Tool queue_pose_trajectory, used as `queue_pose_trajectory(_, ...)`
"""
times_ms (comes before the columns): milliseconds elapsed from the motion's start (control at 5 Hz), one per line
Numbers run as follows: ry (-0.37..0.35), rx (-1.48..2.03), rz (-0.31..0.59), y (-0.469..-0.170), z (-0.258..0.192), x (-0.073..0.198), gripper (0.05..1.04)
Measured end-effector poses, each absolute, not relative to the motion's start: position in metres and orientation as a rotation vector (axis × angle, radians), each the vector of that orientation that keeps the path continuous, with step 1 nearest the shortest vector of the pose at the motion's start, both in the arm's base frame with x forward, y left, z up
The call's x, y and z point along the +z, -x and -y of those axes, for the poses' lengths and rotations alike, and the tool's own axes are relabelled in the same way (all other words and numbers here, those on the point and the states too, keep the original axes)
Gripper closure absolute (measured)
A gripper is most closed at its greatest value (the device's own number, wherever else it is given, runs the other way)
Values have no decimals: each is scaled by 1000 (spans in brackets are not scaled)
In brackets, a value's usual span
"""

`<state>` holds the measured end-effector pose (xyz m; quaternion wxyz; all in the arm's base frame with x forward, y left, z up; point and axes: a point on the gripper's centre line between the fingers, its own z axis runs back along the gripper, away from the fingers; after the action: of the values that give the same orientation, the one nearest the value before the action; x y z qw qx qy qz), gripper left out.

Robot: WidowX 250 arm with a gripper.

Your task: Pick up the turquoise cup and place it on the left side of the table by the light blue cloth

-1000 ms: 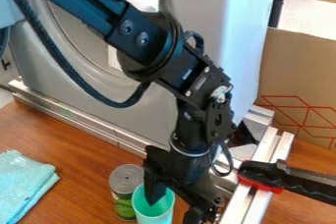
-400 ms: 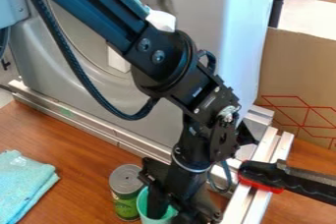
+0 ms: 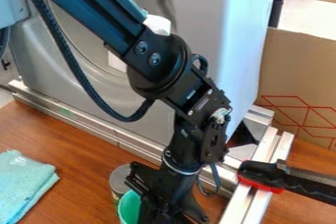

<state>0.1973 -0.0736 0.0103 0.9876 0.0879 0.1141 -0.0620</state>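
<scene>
The black gripper (image 3: 164, 193) hangs at the bottom centre, low over the wooden table. Its lower end overlaps the right side of a turquoise-green cup (image 3: 128, 209), which stands at the bottom edge and is partly cut off. How the gripper meets the cup wall is hidden by its own body. Just behind the cup is a can (image 3: 120, 178) with a grey metal top and a green label, partly covered by the gripper and the cup.
A folded light-blue cloth (image 3: 25, 186) lies at the left on the table (image 3: 85, 161). Metal rails (image 3: 98, 130) run along the table's back and right side. A black and red handle (image 3: 263, 175) juts in from the right. Behind stand a grey panel (image 3: 197, 16) and cardboard (image 3: 298, 70).
The gripper first shifted slightly right, then left and down. The cup has moved left in the view, now covering more of the can. The can and cloth have stayed put.
</scene>
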Motion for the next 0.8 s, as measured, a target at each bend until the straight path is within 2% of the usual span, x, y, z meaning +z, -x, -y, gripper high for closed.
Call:
queue_pose_trajectory(400,-88,-155,-92,-162,88,75,988)
queue_pose_trajectory(600,-60,-120,-93,-135,83,91,988)
queue_pose_trajectory(800,-72,-114,-82,-127,68,94,988)
